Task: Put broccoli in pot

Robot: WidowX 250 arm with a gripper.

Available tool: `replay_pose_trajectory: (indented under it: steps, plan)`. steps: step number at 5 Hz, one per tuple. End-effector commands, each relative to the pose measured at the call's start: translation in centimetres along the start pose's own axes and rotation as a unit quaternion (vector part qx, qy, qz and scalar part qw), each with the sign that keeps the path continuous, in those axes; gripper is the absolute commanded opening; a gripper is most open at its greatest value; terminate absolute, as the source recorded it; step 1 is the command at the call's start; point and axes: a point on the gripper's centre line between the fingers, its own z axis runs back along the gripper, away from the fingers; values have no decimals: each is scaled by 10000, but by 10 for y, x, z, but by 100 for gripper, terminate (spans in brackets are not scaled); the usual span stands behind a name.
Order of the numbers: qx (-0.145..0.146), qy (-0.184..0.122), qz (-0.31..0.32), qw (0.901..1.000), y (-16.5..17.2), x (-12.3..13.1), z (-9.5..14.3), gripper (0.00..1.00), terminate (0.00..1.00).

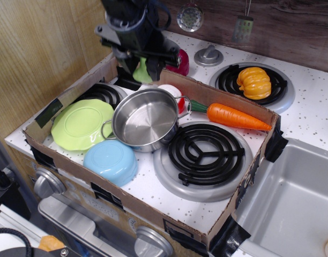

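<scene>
The gripper point(142, 69) hangs from the black arm at the upper left, above the cardboard box's back wall. It is shut on the pale yellow-green broccoli point(142, 71), which shows between its dark fingers. The shiny steel pot point(145, 118) with wire loop handles stands tilted inside the box, below and in front of the gripper, and it is empty. The broccoli is in the air, a short way behind the pot's far rim.
A cardboard box point(153, 211) frames the stove. Inside it are a light-green plate point(81, 124), a light-blue bowl point(111, 159), a carrot point(233, 116) and a red-and-white toy point(173, 94). Behind it are a dark red vegetable point(181, 63) and a yellow pumpkin point(254, 82). A sink point(292, 198) is at the right.
</scene>
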Motion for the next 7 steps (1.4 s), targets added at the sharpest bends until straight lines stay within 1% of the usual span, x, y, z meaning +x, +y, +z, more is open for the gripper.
replay_pose_trajectory:
  steps: [1,2,7]
  plan:
    - [-497,231,366,9978,-3,-2,-16,100,0]
    - [-607,206,125,9979,1,7,-13,100,0]
    - [-607,206,125,9979,1,7,-13,100,0]
